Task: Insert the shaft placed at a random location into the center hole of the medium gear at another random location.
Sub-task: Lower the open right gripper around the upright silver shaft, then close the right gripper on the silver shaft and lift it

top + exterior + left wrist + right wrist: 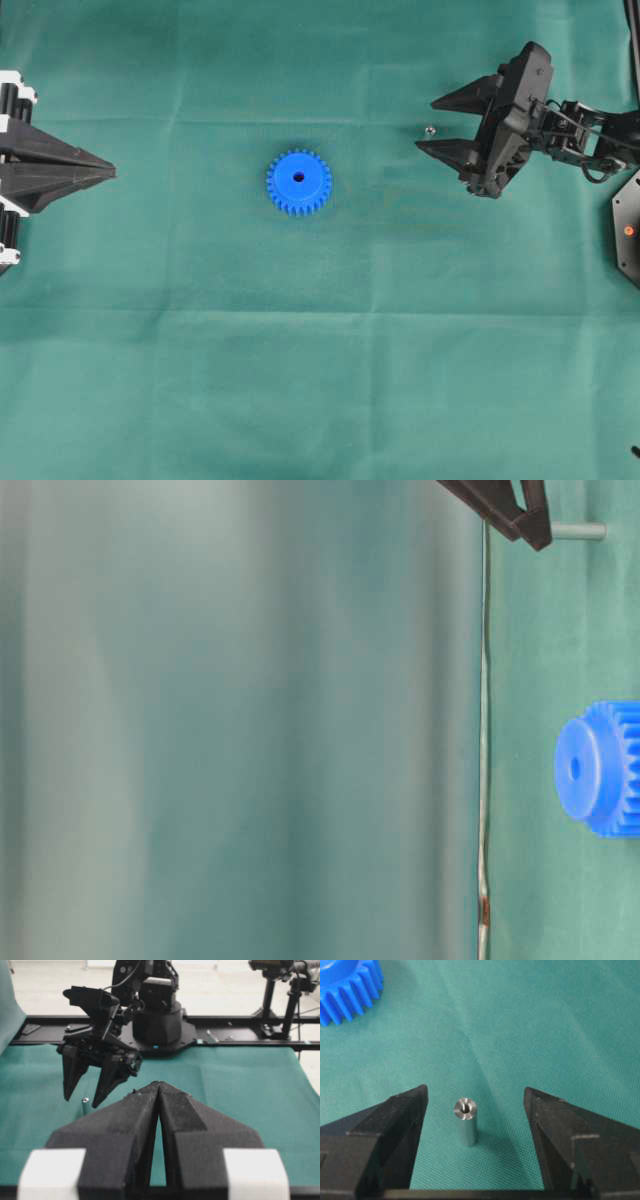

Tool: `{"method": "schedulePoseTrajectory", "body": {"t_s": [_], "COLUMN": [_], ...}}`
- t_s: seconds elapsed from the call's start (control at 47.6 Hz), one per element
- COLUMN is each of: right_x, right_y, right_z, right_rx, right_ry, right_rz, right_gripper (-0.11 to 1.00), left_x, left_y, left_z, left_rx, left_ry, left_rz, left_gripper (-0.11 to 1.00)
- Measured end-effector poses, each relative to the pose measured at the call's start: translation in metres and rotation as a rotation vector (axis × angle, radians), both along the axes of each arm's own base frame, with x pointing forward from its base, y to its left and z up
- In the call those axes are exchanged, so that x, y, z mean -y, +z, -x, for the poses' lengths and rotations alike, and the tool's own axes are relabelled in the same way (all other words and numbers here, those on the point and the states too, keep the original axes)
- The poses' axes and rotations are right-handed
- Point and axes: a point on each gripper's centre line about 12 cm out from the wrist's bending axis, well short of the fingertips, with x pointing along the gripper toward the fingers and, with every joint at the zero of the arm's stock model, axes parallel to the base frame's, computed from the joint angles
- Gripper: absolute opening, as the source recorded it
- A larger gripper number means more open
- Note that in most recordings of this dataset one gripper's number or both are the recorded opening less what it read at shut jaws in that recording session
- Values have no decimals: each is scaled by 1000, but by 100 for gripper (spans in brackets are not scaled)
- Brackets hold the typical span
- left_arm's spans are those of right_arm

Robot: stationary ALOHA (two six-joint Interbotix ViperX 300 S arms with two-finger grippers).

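Shaft stands upright on green table, between spread-wide fingers of right tool, poised to grasp. Left tool clenched, empty. Medium gear well apart, centre.

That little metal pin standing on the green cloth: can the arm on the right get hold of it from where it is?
Probably yes. The shaft stands upright between the open fingers of the right gripper, untouched, with bare cloth on both sides. The medium gear lies well off to one side.
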Motion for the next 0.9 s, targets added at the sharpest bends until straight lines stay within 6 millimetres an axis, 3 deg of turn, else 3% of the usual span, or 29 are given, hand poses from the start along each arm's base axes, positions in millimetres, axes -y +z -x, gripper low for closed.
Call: {"method": "schedulePoseTrajectory", "body": {"t_s": [0.21, 0.441, 0.903], "right_x": [0, 0, 0], "right_y": [0, 0, 1], "right_z": [0, 0, -2], "right_rx": [0, -1, -1], "right_ry": [0, 0, 2], "right_rz": [0, -1, -1], "right_gripper": [65, 13, 13], "left_x": [0, 0, 0], "left_y": [-2, -2, -5], "left_z": [0, 0, 0], "left_rx": [-15, -20, -38], "left_ry": [0, 0, 0], "left_rz": [1, 0, 1], "left_gripper": [0, 0, 0]}}
